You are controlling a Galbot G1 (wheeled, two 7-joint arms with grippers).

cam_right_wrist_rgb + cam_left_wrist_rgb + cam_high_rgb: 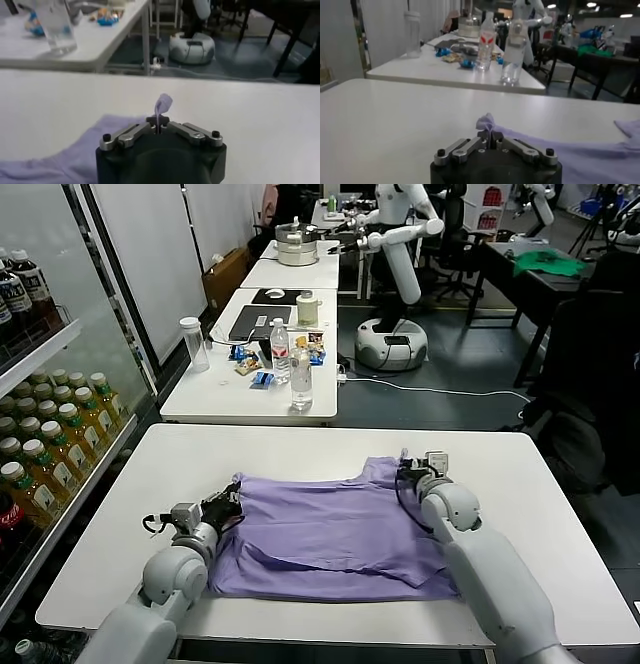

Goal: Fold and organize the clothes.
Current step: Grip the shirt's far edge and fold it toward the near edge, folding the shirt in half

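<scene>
The clothes are one lavender T-shirt (330, 534) spread flat on the white table (300, 454), plain side up, no print showing. My left gripper (228, 506) is shut on the shirt's far left corner; a small pinch of purple cloth (486, 122) pokes up between its jaws (490, 135). My right gripper (408, 475) is shut on the far right corner near the sleeve, and a tuft of cloth (163, 104) stands above its closed jaws (158, 125). Both grippers sit low on the table at the shirt's far edge.
Behind my table a second white table (215, 394) holds two water bottles (301, 378), a clear cup (195, 344) and snacks. Shelves of drink bottles (50, 434) stand at my left. Another robot (395, 274) stands on the floor beyond.
</scene>
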